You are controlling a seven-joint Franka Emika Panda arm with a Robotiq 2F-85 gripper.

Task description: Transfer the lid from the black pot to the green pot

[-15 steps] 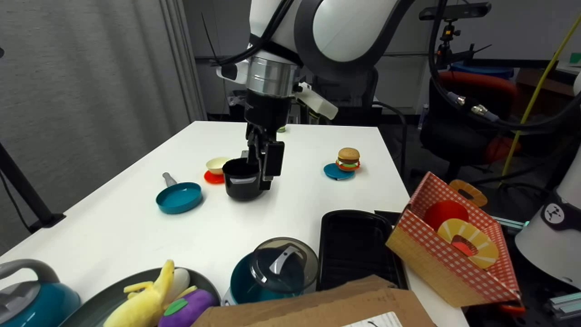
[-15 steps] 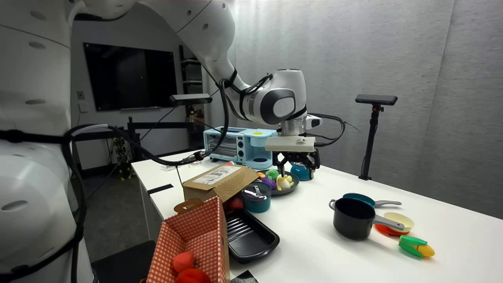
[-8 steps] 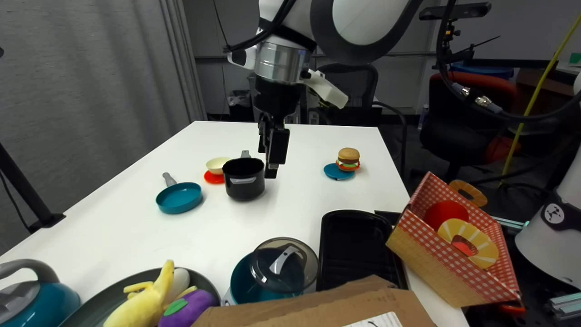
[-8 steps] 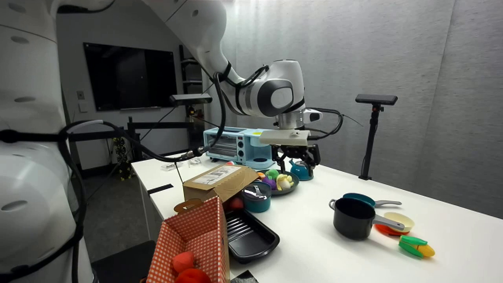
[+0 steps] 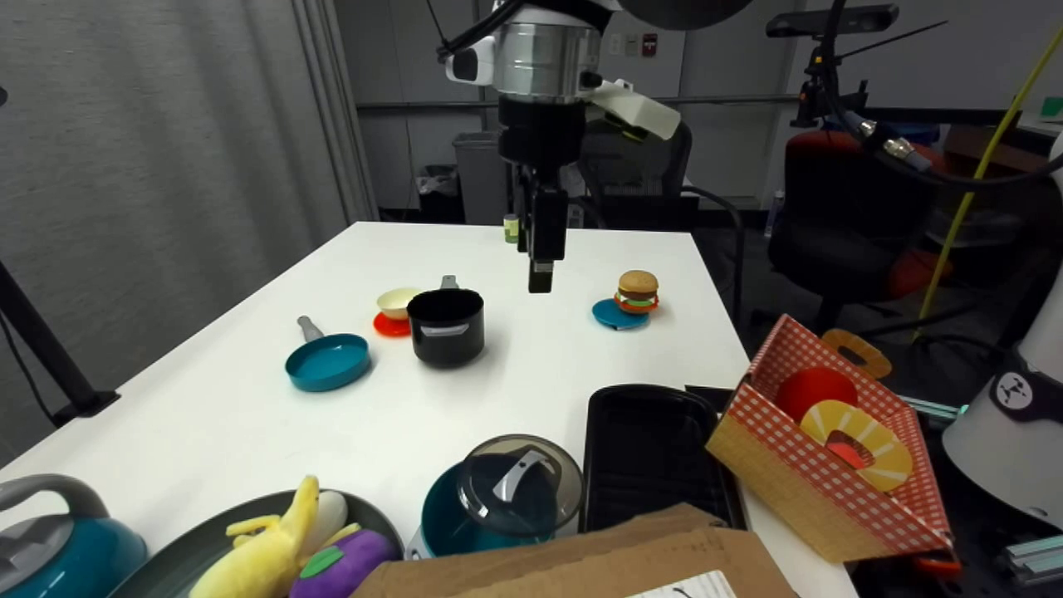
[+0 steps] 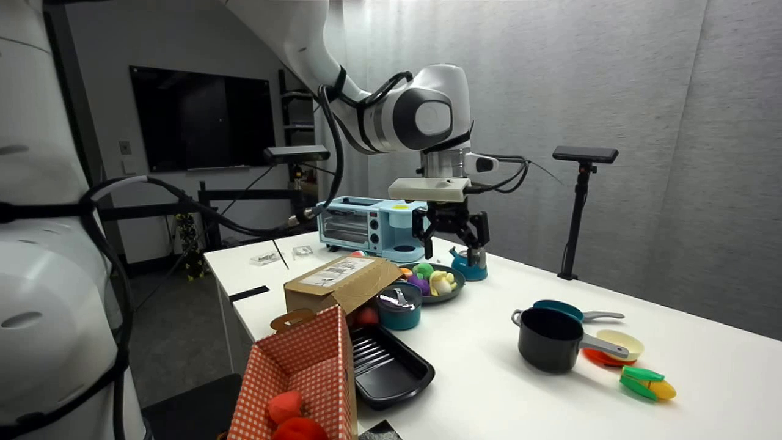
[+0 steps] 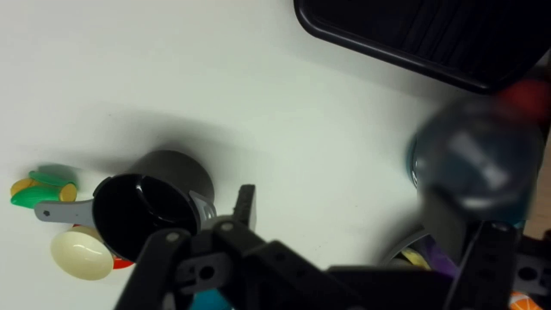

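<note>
The greyish glassy lid (image 5: 521, 486) lies on the green pot (image 5: 444, 519). In that exterior view it looks shifted to one side and tilted, with part of the pot's inside showing. The lid (image 6: 396, 298) and green pot (image 6: 400, 319) also show in an exterior view, and the lid (image 7: 482, 150) is blurred in the wrist view. The black pot (image 5: 447, 336) stands upright and uncovered; it also shows in the wrist view (image 7: 181, 170) with an empty inside. My gripper (image 6: 453, 252) is open and empty, raised above the table and apart from lid and pots. Its fingers (image 7: 342, 193) are wide apart.
A black tray (image 5: 664, 457), a gingham box (image 5: 830, 448) and a cardboard box (image 6: 342, 278) stand near the green pot. A pan of toy food (image 6: 443, 296) and a teal kettle (image 6: 469, 269) lie beyond it. A teal frying pan (image 5: 327, 363) is beside the black pot.
My open gripper has risen, moving up and to the right in an exterior view and up and slightly left in an exterior view. The lid and both pots have not moved.
</note>
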